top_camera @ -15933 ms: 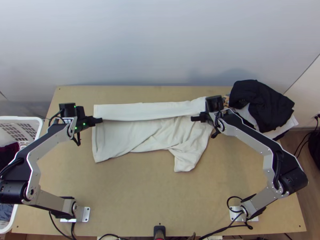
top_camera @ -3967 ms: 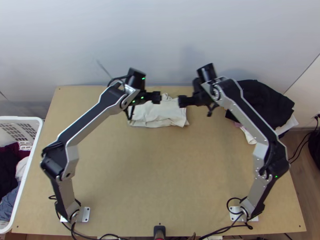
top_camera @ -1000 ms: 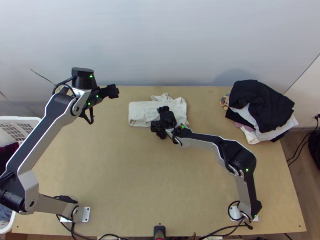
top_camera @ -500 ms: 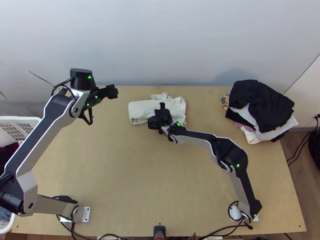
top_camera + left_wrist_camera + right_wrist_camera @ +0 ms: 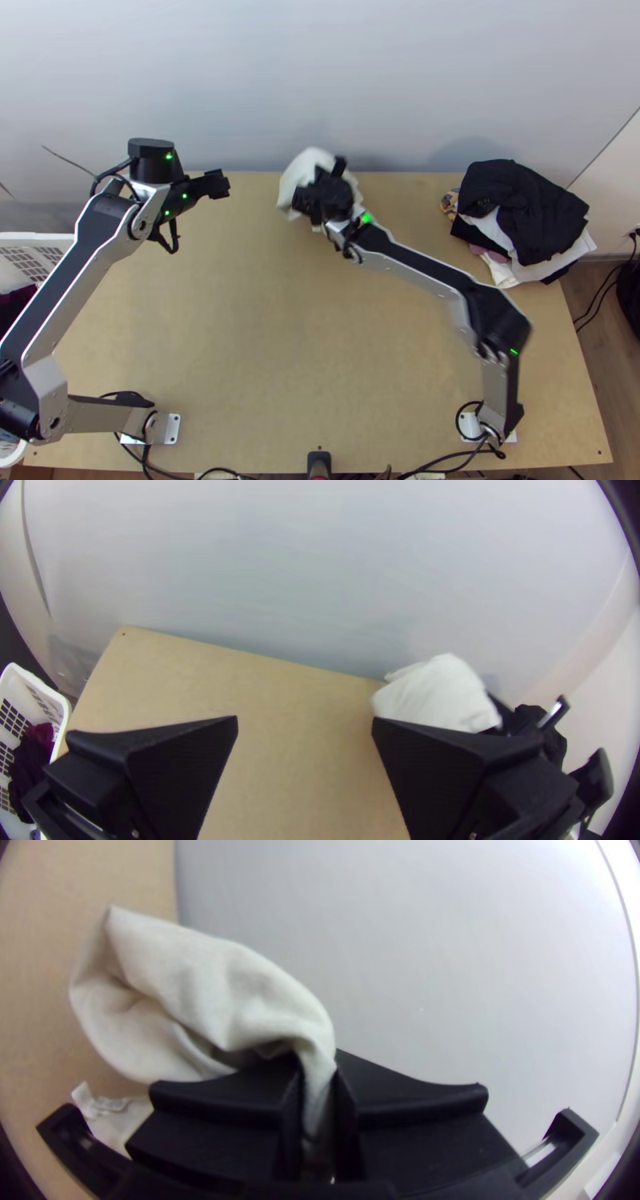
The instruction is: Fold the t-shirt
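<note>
My right gripper (image 5: 326, 180) holds the white t-shirt (image 5: 302, 174) off the table near its far edge; the cloth hangs bunched on both sides. In the right wrist view, a pinched fold of the t-shirt (image 5: 213, 993) runs between the pads of my right gripper (image 5: 319, 1107). My left gripper (image 5: 227, 184) is over the table's far left part, apart from the cloth. In the left wrist view, my left gripper (image 5: 305, 727) stands wide open with nothing between its fingers, and the t-shirt (image 5: 433, 693) is beyond one of them.
A pile of dark and white clothes (image 5: 524, 212) lies at the table's far right corner. A white laundry basket (image 5: 56, 240) with clothes stands left of the table (image 5: 280, 344). A pale wall (image 5: 320, 80) rises behind the far edge.
The right gripper has closed on the folded t-shirt and lifted it from the table, moving toward the far edge. Compared with half a second ago, the left gripper has shifted slightly left.
</note>
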You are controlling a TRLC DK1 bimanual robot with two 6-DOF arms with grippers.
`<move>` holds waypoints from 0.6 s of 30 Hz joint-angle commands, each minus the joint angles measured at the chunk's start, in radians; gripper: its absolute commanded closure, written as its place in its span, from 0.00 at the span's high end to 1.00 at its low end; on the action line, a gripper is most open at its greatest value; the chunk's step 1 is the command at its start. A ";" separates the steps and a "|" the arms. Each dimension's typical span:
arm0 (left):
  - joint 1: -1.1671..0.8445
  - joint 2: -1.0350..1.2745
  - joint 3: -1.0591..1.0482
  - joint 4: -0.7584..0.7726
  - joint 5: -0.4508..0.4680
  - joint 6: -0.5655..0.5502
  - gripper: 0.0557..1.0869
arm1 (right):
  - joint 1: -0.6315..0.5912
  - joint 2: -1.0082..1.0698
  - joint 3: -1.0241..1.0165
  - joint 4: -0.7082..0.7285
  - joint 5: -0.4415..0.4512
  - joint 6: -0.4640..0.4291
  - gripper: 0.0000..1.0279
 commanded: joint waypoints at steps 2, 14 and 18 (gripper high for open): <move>0.017 -0.059 -0.034 -0.025 -0.004 -0.003 0.95 | -0.028 -0.210 -0.012 -0.040 0.111 0.013 0.03; 0.071 -0.171 -0.201 -0.028 -0.004 -0.004 0.95 | -0.356 -0.674 -0.179 -0.051 0.215 0.012 0.03; 0.071 -0.177 -0.230 -0.028 -0.005 -0.004 0.95 | -0.550 -0.802 -0.265 -0.085 0.163 0.010 0.03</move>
